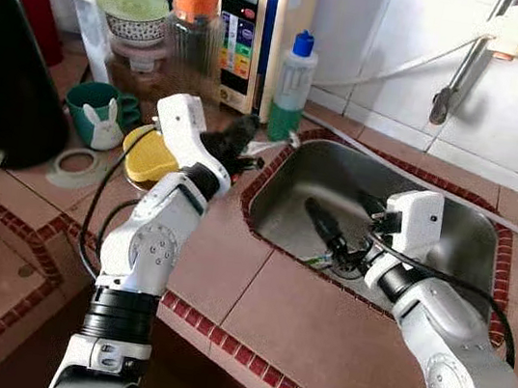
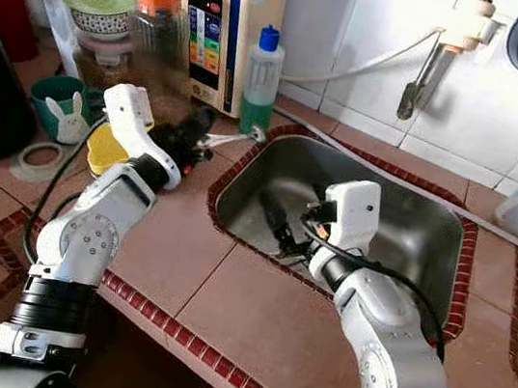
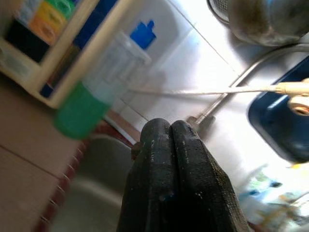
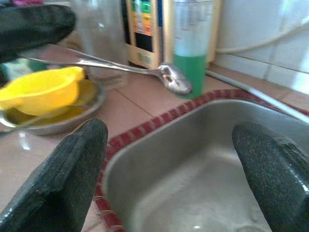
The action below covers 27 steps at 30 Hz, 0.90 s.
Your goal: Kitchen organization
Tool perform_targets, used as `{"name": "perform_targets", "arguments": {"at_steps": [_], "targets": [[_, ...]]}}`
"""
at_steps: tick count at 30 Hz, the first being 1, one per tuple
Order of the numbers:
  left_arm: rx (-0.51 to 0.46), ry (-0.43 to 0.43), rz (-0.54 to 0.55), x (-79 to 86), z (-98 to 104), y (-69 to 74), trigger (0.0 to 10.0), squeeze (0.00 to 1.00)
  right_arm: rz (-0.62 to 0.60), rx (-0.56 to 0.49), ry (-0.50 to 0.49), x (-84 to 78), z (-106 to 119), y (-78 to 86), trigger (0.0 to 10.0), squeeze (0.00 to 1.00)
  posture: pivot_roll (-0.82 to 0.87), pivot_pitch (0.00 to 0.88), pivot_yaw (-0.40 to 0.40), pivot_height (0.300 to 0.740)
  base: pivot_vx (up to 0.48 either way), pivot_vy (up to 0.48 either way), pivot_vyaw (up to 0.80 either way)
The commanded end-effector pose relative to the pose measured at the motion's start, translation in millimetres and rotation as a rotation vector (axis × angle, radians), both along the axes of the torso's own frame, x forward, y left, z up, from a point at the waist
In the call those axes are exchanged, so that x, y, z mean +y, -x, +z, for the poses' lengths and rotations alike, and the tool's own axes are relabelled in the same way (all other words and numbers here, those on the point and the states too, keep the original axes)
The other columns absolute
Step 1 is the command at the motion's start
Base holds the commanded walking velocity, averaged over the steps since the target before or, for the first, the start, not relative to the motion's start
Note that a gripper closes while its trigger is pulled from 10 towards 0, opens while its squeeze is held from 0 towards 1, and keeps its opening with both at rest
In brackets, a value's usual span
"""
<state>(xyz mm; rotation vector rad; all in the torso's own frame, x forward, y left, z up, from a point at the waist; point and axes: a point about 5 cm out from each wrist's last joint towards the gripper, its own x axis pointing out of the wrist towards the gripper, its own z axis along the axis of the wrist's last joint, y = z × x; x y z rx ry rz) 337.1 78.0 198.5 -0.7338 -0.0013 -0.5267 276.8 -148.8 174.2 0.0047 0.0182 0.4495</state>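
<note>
Steel sink [image 1: 467,235] set in a tiled counter [image 1: 317,330]. Left gripper [image 1: 243,141] hovers over the counter beside the sink's rim, its fingers [image 3: 174,183] pressed together on the handle of a spoon [image 4: 145,71], whose bowl reaches out over the sink's corner. Right gripper [image 1: 326,231] hangs above the sink, fingers [image 4: 63,179] spread wide, holding nothing. Behind the spoon stand a green soap bottle [image 1: 292,87] and a steel dish with a yellow cup [image 4: 41,89].
</note>
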Motion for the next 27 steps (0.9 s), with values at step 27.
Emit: {"name": "perform_targets", "arguments": {"at_steps": [27], "targets": [[0.2,0.2,-0.295,-40.6,0,33.4,10.0,0.0,0.143,-0.392,0.513,30.7,3,-32.6,10.0,0.0,0.09,0.033,-0.019,0.74,0.0,0.0,0.0]]}}
